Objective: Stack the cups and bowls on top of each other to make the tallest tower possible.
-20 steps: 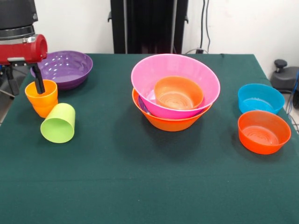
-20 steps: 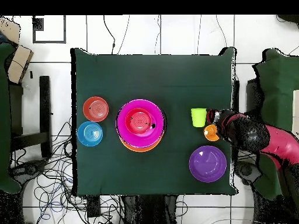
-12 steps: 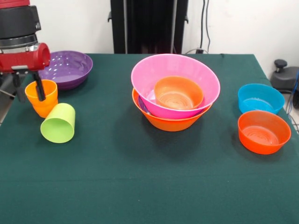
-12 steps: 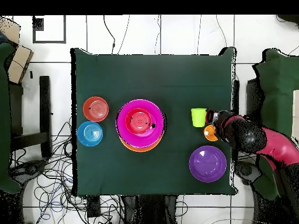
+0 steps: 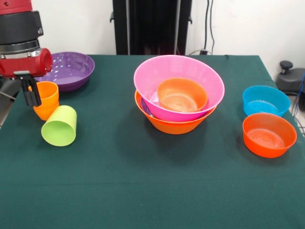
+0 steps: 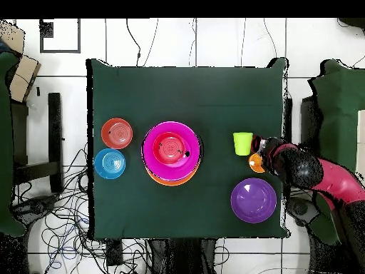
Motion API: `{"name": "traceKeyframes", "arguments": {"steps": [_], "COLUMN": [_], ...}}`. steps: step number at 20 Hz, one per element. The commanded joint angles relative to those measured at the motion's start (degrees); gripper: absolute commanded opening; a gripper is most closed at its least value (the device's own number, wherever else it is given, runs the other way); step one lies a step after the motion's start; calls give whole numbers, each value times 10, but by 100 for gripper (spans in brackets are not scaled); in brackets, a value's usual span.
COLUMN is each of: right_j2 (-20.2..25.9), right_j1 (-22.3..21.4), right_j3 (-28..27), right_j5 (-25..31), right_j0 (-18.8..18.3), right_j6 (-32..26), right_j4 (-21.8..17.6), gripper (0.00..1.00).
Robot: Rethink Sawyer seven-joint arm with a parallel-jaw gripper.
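Note:
My gripper (image 5: 31,95) is at the table's left edge in the front view, shut in front of the upright orange cup (image 5: 47,99), which rests on the cloth. The lime green cup (image 5: 59,126) lies on its side just in front, mouth toward the camera. At mid-table stands the tower: a yellow-orange bowl (image 5: 174,125) at the base, the pink bowl (image 5: 200,81) in it, a sliver of purple bowl (image 5: 145,107) between them, and a small red-orange bowl (image 5: 182,95) inside. From overhead the arm covers part of the orange cup (image 6: 256,165) beside the green cup (image 6: 243,143).
A wide purple bowl (image 5: 66,70) sits behind the orange cup, close to the arm. A blue bowl (image 5: 265,100) and a red-orange bowl (image 5: 269,135) stand at the right side. Green cloth (image 5: 143,186) covers the table.
The fingers stood apart in front of the orange cup and have since come together. The cup stayed where it was. Nothing else moved.

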Motion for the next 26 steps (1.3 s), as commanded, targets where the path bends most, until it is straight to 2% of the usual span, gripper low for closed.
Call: {"name": "traceKeyframes", "arguments": {"steps": [1, 8, 9, 19, 23, 26], "right_j2": [-35, -46, -45, -46, -32, -20], "right_j1": [8, -18, -20, -24, -17, -49], "right_j3": [4, 14, 17, 25, 39, 78], "right_j5": [-10, -1, -2, 20, 36, 66], "right_j0": [26, 39, 39, 35, 13, -11], "right_j6": [1, 13, 11, 5, -28, -47], "right_j4": [-41, -36, -34, -22, -22, -6], "gripper": [0, 0, 100, 100, 100, 100]}}
